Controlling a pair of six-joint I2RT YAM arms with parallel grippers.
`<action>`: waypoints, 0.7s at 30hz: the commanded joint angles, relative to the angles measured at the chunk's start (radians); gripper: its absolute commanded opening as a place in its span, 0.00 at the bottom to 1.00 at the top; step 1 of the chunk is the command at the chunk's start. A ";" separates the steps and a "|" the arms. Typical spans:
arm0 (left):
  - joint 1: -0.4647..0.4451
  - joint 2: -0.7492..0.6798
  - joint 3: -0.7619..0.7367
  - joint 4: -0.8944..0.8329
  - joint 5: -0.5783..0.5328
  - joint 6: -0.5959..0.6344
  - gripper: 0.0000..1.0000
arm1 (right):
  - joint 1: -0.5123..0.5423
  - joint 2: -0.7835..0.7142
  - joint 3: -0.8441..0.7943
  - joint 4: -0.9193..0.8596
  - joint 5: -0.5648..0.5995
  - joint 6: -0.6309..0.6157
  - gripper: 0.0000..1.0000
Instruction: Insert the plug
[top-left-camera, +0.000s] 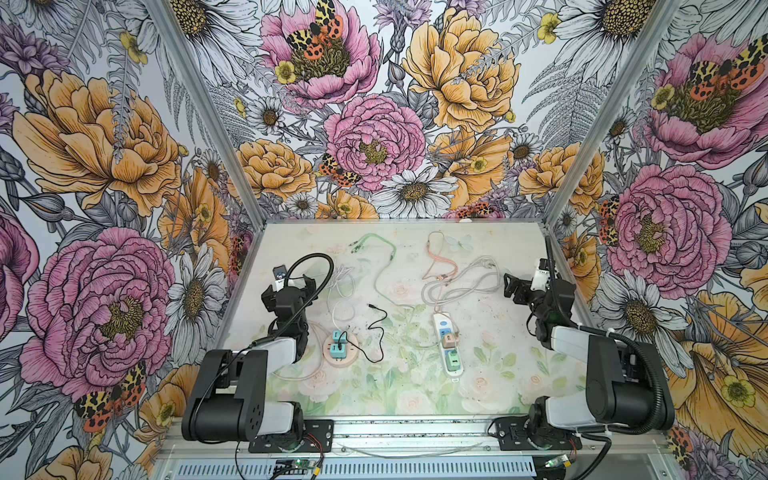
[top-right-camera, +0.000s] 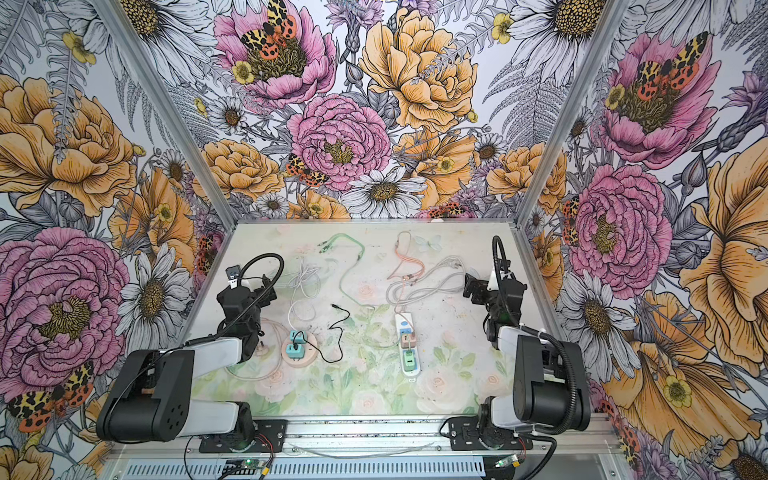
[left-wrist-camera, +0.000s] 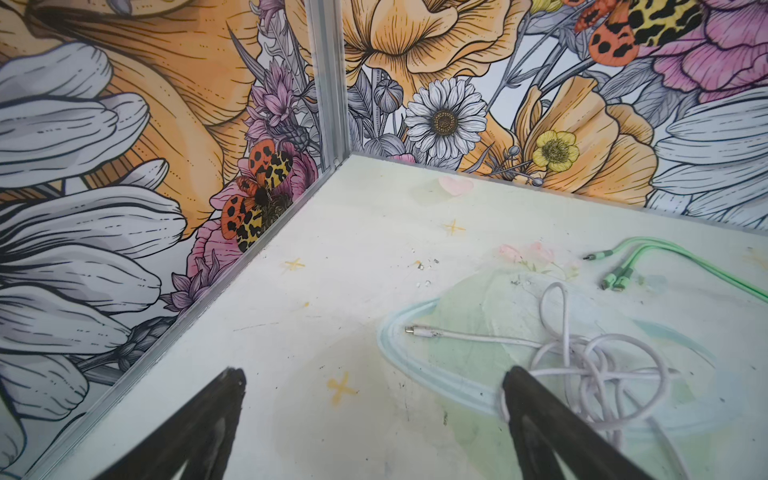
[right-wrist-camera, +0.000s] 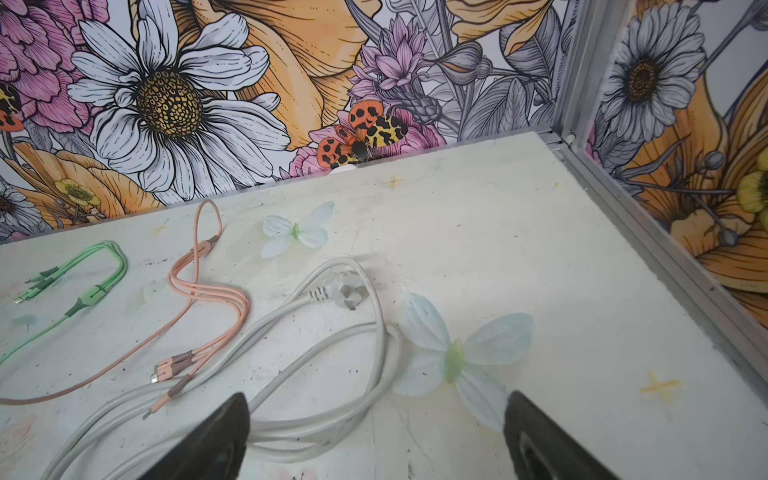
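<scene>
A white power strip (top-left-camera: 439, 322) lies right of centre in both top views. A pink plug (top-left-camera: 449, 341) and a green one (top-left-camera: 454, 358) sit in the strip. The strip's grey cord ends in a loose three-pin plug (right-wrist-camera: 347, 293) on the table. My right gripper (top-left-camera: 513, 289) (right-wrist-camera: 378, 401) hovers open and empty by the right wall, beside the cord's loops (right-wrist-camera: 316, 419). The left gripper (top-left-camera: 291, 286) (left-wrist-camera: 374, 376) is open and empty too, at the left beside a tangled white cable (left-wrist-camera: 598, 365).
A round pink socket base (top-left-camera: 352, 358) holds two teal adapters (top-left-camera: 337, 336), one with a black cable (top-left-camera: 376, 328) plugged in. A green multi-head cable (top-left-camera: 374, 245) and a pink one (top-left-camera: 434, 257) lie at the back. Flowered walls close off three sides.
</scene>
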 joint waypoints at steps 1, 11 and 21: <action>-0.029 0.044 0.000 0.146 -0.007 0.046 0.99 | 0.000 0.018 -0.002 0.092 -0.014 -0.024 0.99; -0.083 0.096 0.010 0.186 -0.104 0.087 0.99 | 0.032 0.058 -0.005 0.136 -0.030 -0.077 1.00; -0.083 0.093 -0.040 0.279 -0.076 0.093 0.99 | 0.089 0.072 0.015 0.103 0.019 -0.134 1.00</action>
